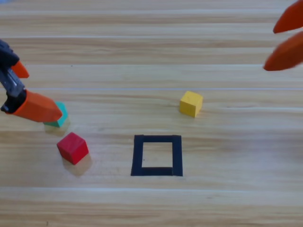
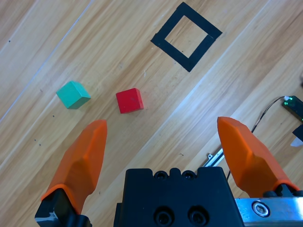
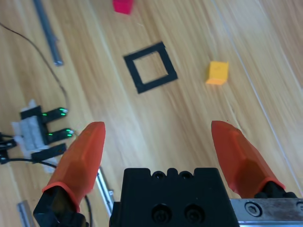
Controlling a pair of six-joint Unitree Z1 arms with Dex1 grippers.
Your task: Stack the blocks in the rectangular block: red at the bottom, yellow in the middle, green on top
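The red cube [image 1: 72, 147] lies left of the black tape rectangle [image 1: 138, 155], which has nothing inside it. The teal-green cube [image 1: 59, 118] sits just behind the red one, partly covered by the lower jaw of my left gripper [image 1: 42, 93], which hovers open above it at the left edge. The yellow cube [image 1: 191, 103] rests behind and right of the rectangle. My right gripper [image 1: 271, 48] hangs open at the top right corner. The left wrist view shows the green cube [image 2: 73, 94], red cube [image 2: 129, 100] and rectangle [image 2: 171, 53] beyond the open left gripper [image 2: 163, 123]. The right wrist view shows the yellow cube [image 3: 218, 73], rectangle [image 3: 134, 74] and red cube [image 3: 123, 5] beyond the open right gripper [image 3: 157, 125].
On the table top, the right wrist view shows a small circuit board with green lights [image 3: 42, 127], a cable and a metal rod [image 3: 47, 30]. The left wrist view shows a lit device [image 2: 293, 106] with a cable near the table edge.
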